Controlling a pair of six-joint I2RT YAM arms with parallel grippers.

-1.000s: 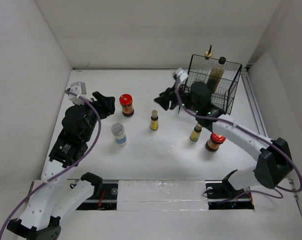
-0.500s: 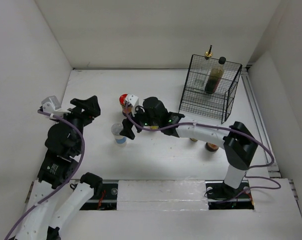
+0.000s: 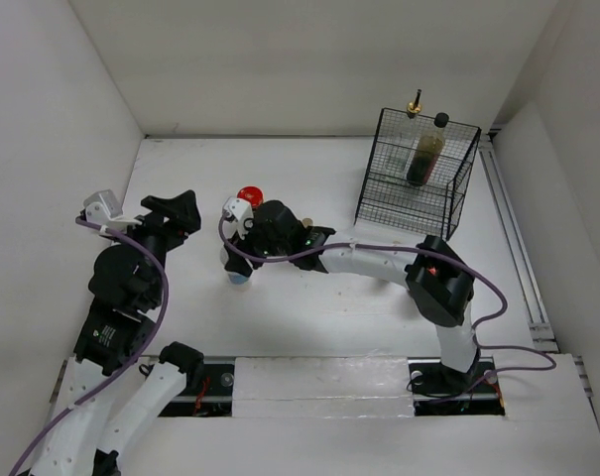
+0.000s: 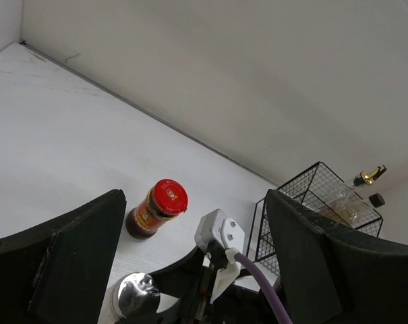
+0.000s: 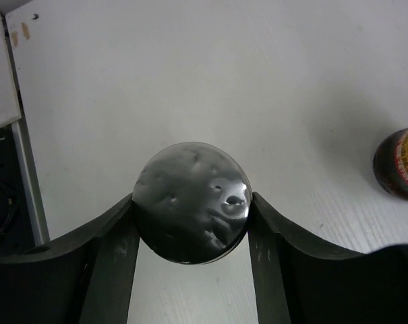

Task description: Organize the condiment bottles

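High pinch near the red-lidded brown jar [image 4: 159, 206]
Jaws of the right gripper [image 5: 190, 200] squeeze the white blue-labelled shaker [image 5: 190, 216] by its shiny round lid; lifted, it could slip and topple. The left gripper [image 4: 193, 197] gapes, empty.

The white table [image 3: 329, 312] carried a shaker [image 5: 192, 200] standing between the right gripper's [image 5: 190, 214] jaws, a red-lidded jar [image 4: 156, 209] just beside them, and a black wire basket [image 3: 419, 183] well apart.
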